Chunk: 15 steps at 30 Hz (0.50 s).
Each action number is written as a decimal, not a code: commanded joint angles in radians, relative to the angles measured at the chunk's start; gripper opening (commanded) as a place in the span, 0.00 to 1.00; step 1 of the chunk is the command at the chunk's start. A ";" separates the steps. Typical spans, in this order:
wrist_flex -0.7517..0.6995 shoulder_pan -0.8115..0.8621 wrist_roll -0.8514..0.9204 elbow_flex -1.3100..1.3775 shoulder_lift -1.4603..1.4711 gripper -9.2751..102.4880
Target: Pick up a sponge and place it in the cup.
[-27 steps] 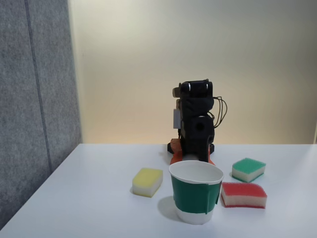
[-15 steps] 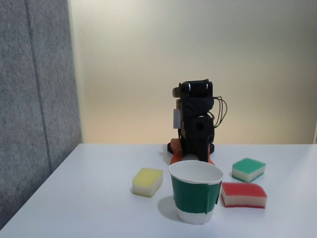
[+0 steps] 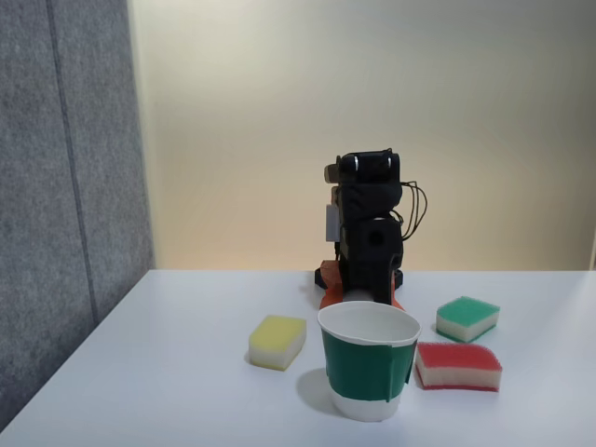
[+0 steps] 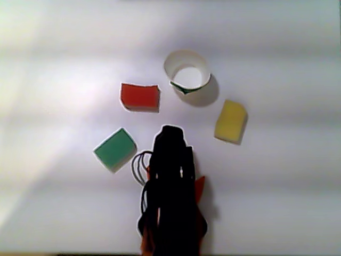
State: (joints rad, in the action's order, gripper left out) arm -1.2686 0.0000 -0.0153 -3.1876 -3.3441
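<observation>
Fixed view: white desk (image 3: 168,372), broad open surface at lower left. The cup (image 3: 370,361) stands front centre; the sponge (image 3: 458,366) lies just right of it. The folded arm (image 3: 370,233) sits behind both; the end effector's state cannot be told.

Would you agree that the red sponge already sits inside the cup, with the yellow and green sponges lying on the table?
Not quite: the red sponge lies on the table beside the cup, as the fixed view shows. The yellow sponge and green sponge do lie on the table.
</observation>
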 commanded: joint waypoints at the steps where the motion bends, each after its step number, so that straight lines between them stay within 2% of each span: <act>1: -0.018 -0.008 -0.006 -0.046 -0.021 0.08; 11: -0.018 -0.002 -0.006 -0.046 -0.021 0.08; 15: -0.018 -0.002 -0.006 -0.046 -0.021 0.14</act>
State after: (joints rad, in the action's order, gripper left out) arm -1.2686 0.0000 -0.0153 -3.1876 -3.3441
